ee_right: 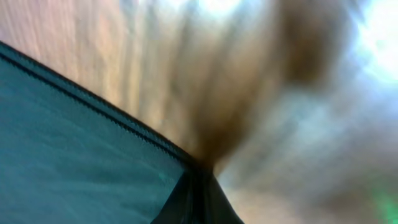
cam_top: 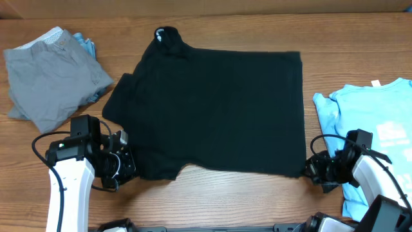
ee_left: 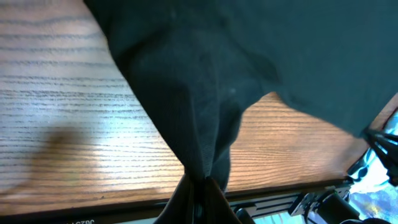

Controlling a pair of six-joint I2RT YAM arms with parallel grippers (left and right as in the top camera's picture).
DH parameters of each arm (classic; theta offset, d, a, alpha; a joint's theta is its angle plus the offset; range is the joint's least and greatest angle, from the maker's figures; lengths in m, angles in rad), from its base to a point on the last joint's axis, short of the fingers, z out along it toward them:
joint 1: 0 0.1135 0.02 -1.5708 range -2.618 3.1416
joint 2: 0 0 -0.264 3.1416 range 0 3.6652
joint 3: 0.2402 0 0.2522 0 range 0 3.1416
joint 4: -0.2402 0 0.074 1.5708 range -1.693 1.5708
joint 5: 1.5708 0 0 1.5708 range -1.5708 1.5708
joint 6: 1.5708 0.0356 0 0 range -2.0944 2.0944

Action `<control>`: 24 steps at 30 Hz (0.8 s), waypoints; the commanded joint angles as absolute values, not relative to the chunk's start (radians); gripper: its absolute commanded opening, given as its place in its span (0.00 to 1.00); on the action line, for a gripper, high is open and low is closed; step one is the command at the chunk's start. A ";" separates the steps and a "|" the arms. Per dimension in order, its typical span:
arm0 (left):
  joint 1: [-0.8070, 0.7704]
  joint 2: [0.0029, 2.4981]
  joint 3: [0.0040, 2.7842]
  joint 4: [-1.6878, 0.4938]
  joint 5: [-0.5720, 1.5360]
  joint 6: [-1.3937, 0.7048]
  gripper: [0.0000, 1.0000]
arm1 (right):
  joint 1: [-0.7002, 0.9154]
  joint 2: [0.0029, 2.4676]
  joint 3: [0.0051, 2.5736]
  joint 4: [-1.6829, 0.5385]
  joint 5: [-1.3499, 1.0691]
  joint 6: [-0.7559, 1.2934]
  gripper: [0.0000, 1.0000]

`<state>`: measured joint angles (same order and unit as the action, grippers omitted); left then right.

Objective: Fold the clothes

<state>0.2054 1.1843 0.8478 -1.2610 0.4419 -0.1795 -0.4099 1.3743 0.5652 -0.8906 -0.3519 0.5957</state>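
Black tee (cam_top: pixel 212 109): flat, mid tabletop (cam_top: pixel 219 200).
Left gripper (cam_top: pixel 127 165): closed, pinching tee's near left corner.
Right gripper (cam_top: pixel 313 169): closed, pinching its near right corner.
Grey cloth (cam_top: pixel 51 80): far left corner.
Blue tee (cam_top: pixel 380 125): right edge.

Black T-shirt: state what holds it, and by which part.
The left gripper pinches the black T-shirt at its near-left corner; the right gripper pinches its near-right hemmed corner.

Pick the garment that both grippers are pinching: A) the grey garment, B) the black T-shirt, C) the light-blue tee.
B: the left gripper and right gripper are each shut on a near corner of the black T-shirt, and both wrist views show its dark cloth running into the fingers.
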 commanded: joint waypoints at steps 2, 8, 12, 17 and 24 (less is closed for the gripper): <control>0.209 1.168 0.913 -1.273 0.463 -0.155 0.04 | -0.405 1.356 0.701 -0.976 -0.302 0.542 0.04; 0.209 1.168 0.993 -1.317 0.403 -0.149 0.04 | -0.405 1.346 0.881 -1.145 -0.292 0.449 0.04; 0.209 1.169 1.018 -1.284 0.362 -0.149 0.04 | -0.405 1.346 0.949 -1.181 -0.294 0.433 0.04; 0.209 1.171 1.018 -1.185 0.356 -0.150 0.04 | -0.405 1.350 0.951 -1.137 -0.361 0.434 0.04; 0.209 1.176 1.017 -1.065 0.313 -0.149 0.04 | -0.405 1.354 0.951 -1.026 -0.421 0.446 0.04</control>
